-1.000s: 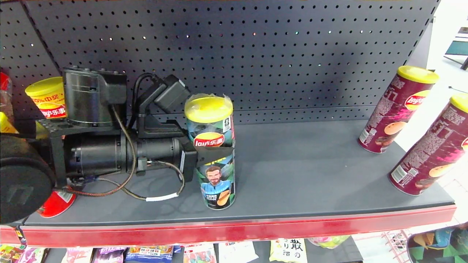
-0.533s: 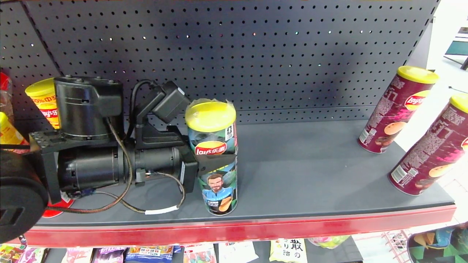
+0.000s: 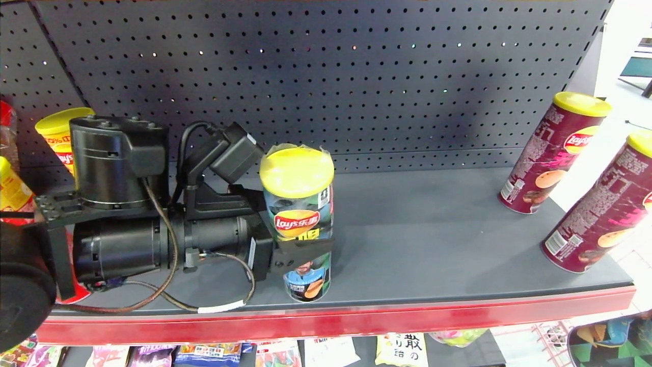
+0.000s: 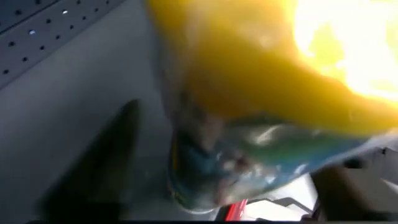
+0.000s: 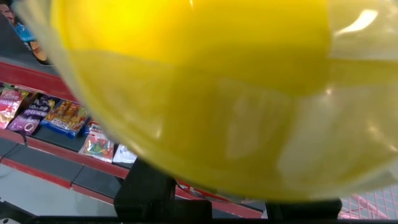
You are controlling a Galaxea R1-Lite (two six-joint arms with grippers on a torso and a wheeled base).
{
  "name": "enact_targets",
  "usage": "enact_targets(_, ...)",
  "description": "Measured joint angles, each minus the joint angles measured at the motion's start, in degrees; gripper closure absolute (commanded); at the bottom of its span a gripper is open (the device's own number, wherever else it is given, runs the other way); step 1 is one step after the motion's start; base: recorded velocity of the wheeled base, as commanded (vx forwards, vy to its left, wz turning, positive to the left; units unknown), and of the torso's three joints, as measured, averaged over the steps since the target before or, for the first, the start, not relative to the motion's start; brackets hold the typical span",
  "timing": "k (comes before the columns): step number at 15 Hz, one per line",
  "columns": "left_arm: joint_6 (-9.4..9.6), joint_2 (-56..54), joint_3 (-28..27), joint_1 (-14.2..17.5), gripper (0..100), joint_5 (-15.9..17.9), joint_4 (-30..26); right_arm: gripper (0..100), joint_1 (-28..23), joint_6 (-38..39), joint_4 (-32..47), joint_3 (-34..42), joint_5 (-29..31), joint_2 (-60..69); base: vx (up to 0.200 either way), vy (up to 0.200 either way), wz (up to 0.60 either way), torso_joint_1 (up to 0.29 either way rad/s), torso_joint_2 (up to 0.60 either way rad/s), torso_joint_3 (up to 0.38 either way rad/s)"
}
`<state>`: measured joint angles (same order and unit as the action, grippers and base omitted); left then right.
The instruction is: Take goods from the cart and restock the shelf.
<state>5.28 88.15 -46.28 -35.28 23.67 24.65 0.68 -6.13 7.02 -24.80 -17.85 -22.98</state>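
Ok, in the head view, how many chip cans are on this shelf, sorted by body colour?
Maroon: 2, the rear maroon can and the front maroon can.
Green-and-blue: 1, the green-and-blue can between the left gripper's open fingers.
Yellow-orange: 1, the yellow-orange can behind the left arm.
Total: 4; a yellow-topped item at the left edge is too hidden to class.

Can (image 3: 298,204) standing between my left pincer's open fingers: red-and-yellow logo badge mid-body, small white sticker under the lid, print too small to read. Rear maroon can (image 3: 552,153) and front maroon can (image 3: 593,209): same badge near the top, fine white text, illegible. White packet (image 3: 402,349) below: large dark characters.
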Motion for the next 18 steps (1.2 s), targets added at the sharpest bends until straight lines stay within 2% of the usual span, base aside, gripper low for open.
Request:
enact_targets(7, -0.06, -6.7, 5.4, 0.2, 0, -4.1, -0.2, 100, 0.0, -3.1, -0.1, -3.6, -3.0, -5.7, 0.0, 0.0, 0.0, 0.0, 0.0, 0.0)
enact_targets(10, -0.09, -13.3, 11.8, 0.2, 0, -4.8, -1.5, 100, 0.4, -6.3, -0.2, -4.9, -5.8, -11.6, 0.0, 0.0, 0.0, 0.0, 0.0, 0.0)
enact_targets(11, -0.13, -15.8, 14.2, 0.2, 0, -5.8, -2.0, 100, 1.3, -6.6, -0.2, -5.9, -6.2, -14.0, 0.0, 0.0, 0.0, 0.0, 0.0, 0.0)
enact_targets(14, -0.17, -23.4, 20.3, 1.4, 0, -8.8, -3.6, 100, 9.2, -6.8, -1.3, -10.5, -6.3, -21.4, 0.0, 0.0, 0.0, 0.0, 0.0, 0.0)
enact_targets(18, -0.17, -32.9, 22.3, 3.1, 0, -10.2, -14.5, 100, 16.0, -6.8, -9.6, -17.0, -4.1, -34.0, 0.0, 0.0, 0.0, 0.0, 0.0, 0.0)
